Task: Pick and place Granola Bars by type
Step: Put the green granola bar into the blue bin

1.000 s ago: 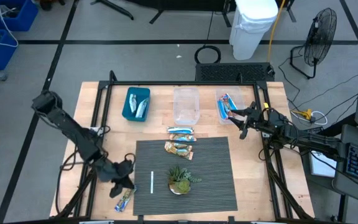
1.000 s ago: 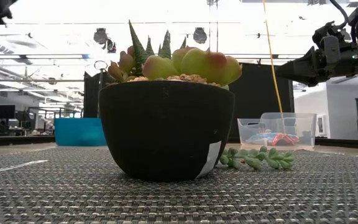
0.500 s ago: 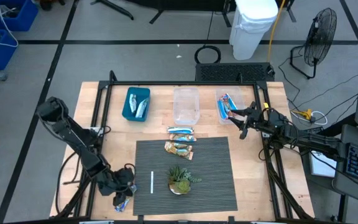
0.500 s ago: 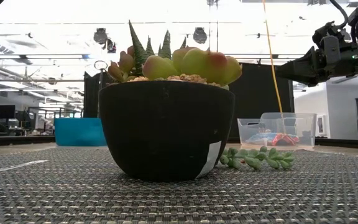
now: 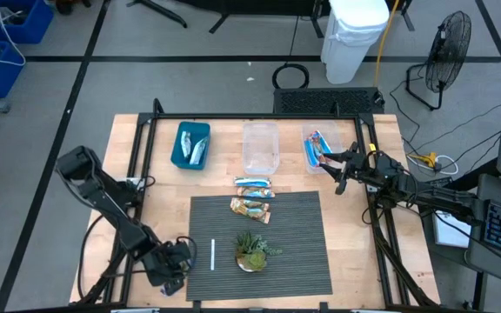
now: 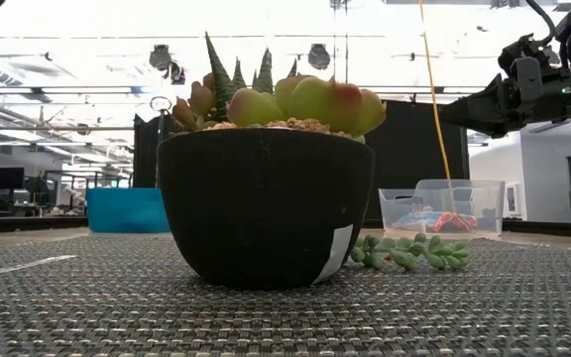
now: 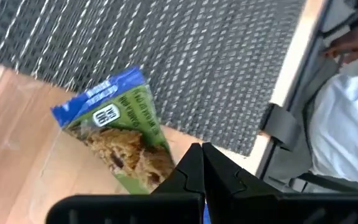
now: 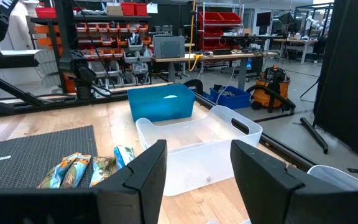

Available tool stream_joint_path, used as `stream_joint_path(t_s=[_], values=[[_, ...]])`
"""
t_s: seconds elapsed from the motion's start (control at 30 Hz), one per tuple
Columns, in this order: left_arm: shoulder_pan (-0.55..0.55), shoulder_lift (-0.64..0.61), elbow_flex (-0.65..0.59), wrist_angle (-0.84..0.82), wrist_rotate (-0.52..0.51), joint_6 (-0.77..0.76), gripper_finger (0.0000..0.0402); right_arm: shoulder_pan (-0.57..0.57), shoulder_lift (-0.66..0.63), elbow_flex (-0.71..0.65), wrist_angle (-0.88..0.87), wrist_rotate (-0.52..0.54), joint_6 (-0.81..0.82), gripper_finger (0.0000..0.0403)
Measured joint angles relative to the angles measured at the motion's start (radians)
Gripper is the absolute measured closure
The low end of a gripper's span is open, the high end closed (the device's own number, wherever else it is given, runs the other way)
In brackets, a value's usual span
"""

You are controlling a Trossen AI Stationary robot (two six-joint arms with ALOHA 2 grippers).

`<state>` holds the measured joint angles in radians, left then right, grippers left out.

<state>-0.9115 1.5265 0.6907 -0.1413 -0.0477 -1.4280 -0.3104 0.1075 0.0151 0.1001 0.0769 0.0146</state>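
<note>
Left claw (image 7: pixel 199 163) closed, right claw (image 8: pixel 194 171) spread

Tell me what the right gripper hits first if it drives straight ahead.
Probably the empty clear bin: it lies directly ahead between the open right gripper fingers, with the blue bin behind it. Depth is uncertain.

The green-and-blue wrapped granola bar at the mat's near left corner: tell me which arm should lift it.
Left. The left gripper is shut beside the green-and-blue wrapped granola bar there; the right gripper hangs open over the clear right-hand bin, far across the table.
</note>
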Motion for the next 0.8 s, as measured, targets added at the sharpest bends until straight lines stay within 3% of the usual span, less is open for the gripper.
stream_joint_path(t_s=[0.43,0.8], values=[[0.014,0.058,0.007,-0.158,0.048,-0.073,0.0401,0.0,0.0,0.0,0.0,0.0,0.0,0.0234],[0.124,0.055,0.005,-0.282,-0.011,0.153,0.0401,0.0,0.0,0.0,0.0,0.0,0.0,0.0234]])
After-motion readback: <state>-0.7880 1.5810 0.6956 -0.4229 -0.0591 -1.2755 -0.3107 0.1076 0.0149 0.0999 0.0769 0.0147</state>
